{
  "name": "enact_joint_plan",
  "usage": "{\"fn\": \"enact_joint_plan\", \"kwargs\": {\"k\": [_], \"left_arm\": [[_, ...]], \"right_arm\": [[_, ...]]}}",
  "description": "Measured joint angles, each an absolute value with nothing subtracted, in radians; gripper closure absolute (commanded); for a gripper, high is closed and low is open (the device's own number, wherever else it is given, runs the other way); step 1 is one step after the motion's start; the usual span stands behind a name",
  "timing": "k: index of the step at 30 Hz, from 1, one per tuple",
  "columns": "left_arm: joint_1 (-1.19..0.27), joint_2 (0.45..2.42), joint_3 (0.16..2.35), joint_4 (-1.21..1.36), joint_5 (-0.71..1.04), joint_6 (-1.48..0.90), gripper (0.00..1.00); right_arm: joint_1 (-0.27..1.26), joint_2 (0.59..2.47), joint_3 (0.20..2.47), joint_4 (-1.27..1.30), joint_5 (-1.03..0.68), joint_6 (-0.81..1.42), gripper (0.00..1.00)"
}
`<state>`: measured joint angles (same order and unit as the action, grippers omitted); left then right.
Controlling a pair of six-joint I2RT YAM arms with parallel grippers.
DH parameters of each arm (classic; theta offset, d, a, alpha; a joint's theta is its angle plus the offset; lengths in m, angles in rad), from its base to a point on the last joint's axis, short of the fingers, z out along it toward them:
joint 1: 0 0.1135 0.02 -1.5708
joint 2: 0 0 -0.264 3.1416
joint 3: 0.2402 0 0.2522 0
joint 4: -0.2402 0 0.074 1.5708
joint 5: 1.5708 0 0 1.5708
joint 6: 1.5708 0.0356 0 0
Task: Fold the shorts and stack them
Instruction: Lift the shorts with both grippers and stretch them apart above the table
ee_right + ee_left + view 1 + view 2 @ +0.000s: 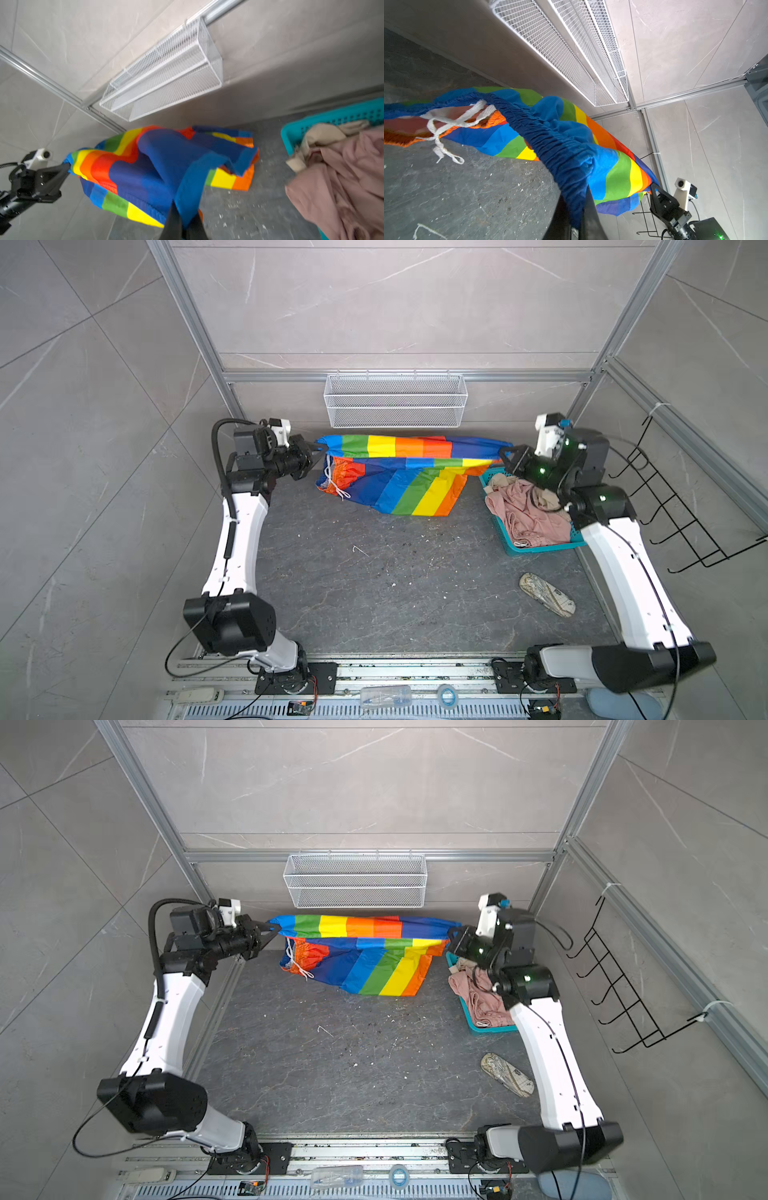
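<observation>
None of the three pairs is folded or stacked yet: the left gripper (314,450) pinches one end of the rainbow-striped shorts (407,472), stretched along the table's (374,572) far edge to the right gripper (505,452), which pinches the other end, while the pink shorts (528,510) and beige shorts (505,481) lie crumpled in the teal basket (536,546) at the far right corner.

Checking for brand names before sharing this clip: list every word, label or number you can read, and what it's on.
Nothing here can be read.
The pouch has a printed pattern, possibly lettering, but it is too small and blurred to read.
The rainbow shorts and the teal basket show no words or labels.
</observation>
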<state>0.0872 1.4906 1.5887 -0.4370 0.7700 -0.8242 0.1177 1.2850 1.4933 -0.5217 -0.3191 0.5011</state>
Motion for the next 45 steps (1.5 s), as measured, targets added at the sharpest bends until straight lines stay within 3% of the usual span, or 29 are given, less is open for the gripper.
{"fn": "enact_joint_plan", "kwargs": {"k": [4, 7, 13, 24, 30, 36, 41, 45], "left_arm": [[0.13, 1.452, 1.343, -0.51, 0.794, -0.794, 1.0], [0.141, 1.483, 1.215, -0.593, 0.79, -0.768, 1.0], [0.152, 1.39, 1.09, -0.628, 0.778, -0.762, 1.0], [0.153, 1.199, 1.057, -0.62, 0.787, -0.79, 1.0], [0.151, 1.188, 1.237, -0.651, 0.828, -0.822, 1.0], [0.112, 1.081, 1.445, -0.616, 0.875, -0.928, 1.0], [0.083, 1.003, 1.476, -0.466, 0.892, -1.098, 1.0], [0.107, 1.137, 1.57, -0.411, 0.917, -1.124, 1.0]], "right_arm": [[0.123, 1.253, 1.193, -0.529, -0.356, 0.498, 1.0], [0.125, 1.27, 1.094, -0.58, -0.371, 0.482, 1.0], [0.119, 1.216, 1.058, -0.572, -0.4, 0.485, 1.0], [0.109, 1.106, 1.08, -0.602, -0.423, 0.555, 1.0], [0.108, 1.11, 1.393, -0.719, -0.405, 0.567, 1.0], [0.108, 1.154, 1.937, -0.846, -0.398, 0.542, 1.0], [0.104, 1.315, 2.409, -0.949, -0.382, 0.512, 1.0], [0.092, 1.518, 2.586, -0.962, -0.381, 0.493, 1.0]]}}
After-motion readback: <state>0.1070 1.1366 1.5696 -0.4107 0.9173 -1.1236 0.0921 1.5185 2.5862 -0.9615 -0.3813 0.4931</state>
